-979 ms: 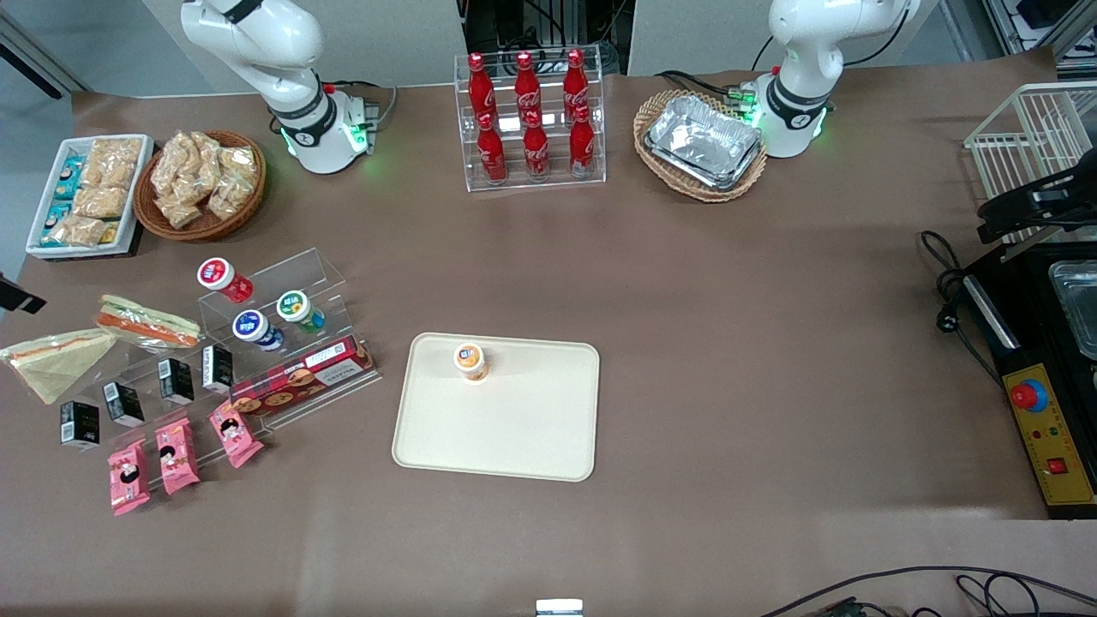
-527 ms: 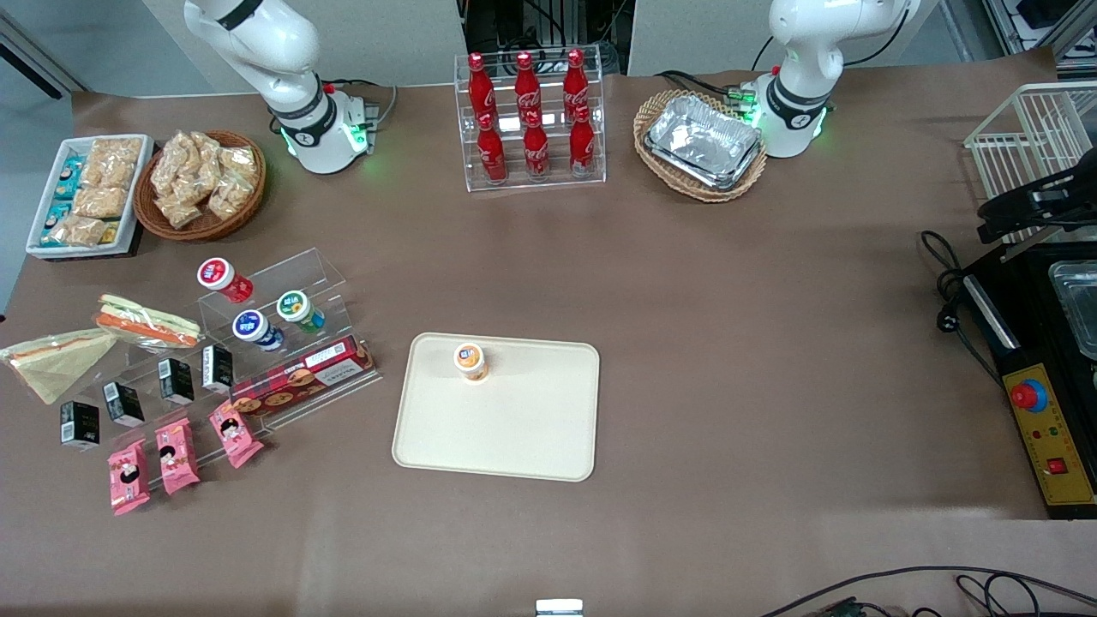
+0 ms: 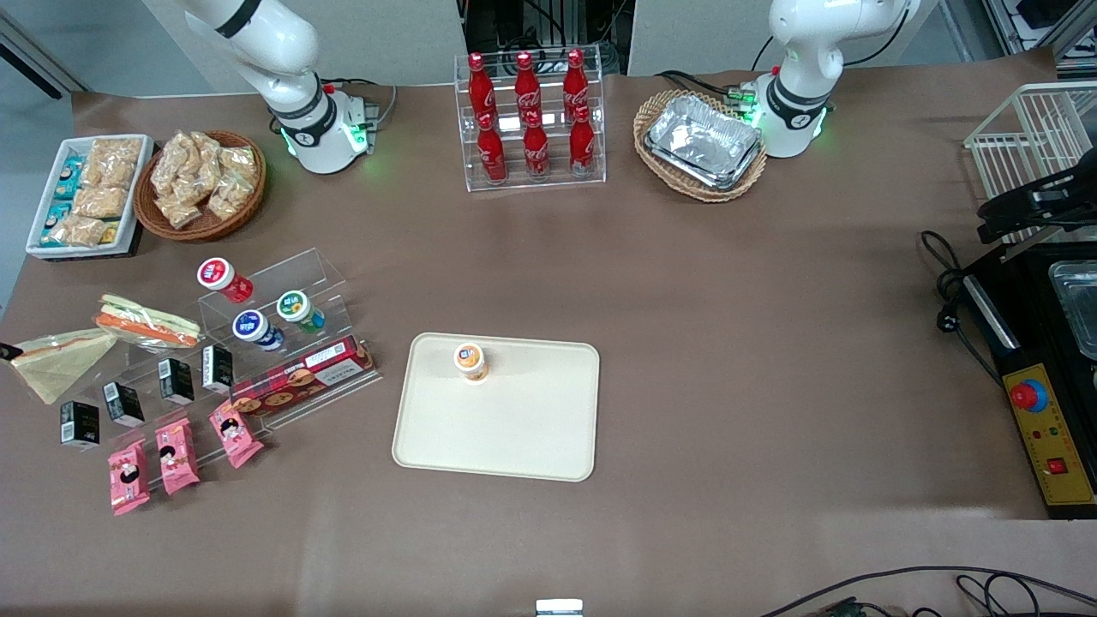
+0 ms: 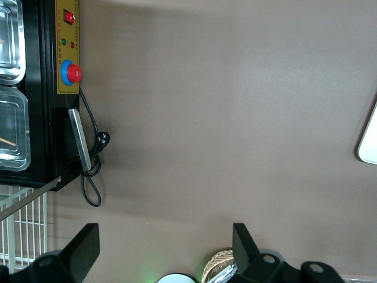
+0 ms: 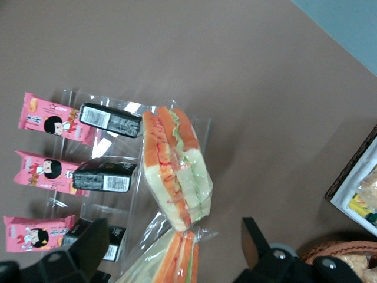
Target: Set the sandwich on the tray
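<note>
Two wrapped wedge sandwiches lie at the working arm's end of the table. One sandwich (image 3: pixel 56 361) lies on a clear acrylic stand, and it also shows in the right wrist view (image 5: pixel 177 168). The other sandwich (image 3: pixel 147 321) rests on the same stand (image 3: pixel 283 283), and its tip shows in the right wrist view (image 5: pixel 177 262). My right gripper (image 5: pixel 174 231) is open and empty, hovering above where the two sandwiches meet. In the front view only a dark bit of it (image 3: pixel 5 350) shows at the frame's edge. The cream tray (image 3: pixel 514 428) lies mid-table.
An orange-lidded cup (image 3: pixel 470 361) stands on the tray. Black cartons (image 3: pixel 124 403), pink snack packs (image 3: pixel 176 454), a biscuit box (image 3: pixel 302 377) and small jars (image 3: pixel 257 329) sit by the stand. A snack basket (image 3: pixel 201 184) and white bin (image 3: pixel 86 193) lie farther from the camera.
The dark gripper part at the front view's edge has moved nearer the camera, to beside one sandwich. The sandwiches and tray have not moved.
</note>
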Available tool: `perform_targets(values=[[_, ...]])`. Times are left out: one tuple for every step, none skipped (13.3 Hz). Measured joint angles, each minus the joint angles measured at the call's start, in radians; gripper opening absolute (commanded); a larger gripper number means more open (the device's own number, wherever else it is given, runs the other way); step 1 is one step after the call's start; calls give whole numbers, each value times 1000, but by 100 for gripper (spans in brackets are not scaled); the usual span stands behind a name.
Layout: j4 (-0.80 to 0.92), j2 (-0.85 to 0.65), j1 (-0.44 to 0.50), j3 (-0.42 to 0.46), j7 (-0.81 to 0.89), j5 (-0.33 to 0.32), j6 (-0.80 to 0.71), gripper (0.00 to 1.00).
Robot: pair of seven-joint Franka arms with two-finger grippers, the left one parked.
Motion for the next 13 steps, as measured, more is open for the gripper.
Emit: perform_targets(values=[[-1,12,0,1,0,0,4,100],[-3,22,0,2,0,0,15,100],[-8,31,0,2,0,0,29,100],[-16,41,0,2,1,0,40,100],[-20,51,0,2,2,0,46,100],[-24,62,0,2,2,0,54,100],[-26,72,0,2,2,0,64,100],[-29,81,0,2,2,-1,74,100],[-32,88,0,2,2,-4,79,100],[-35,93,0,2,2,-7,85,100],[-39,97,0,2,2,-8,96,95],[-42,101,0,2,2,-10,106,81],[-48,104,-1,2,-2,-11,118,67]])
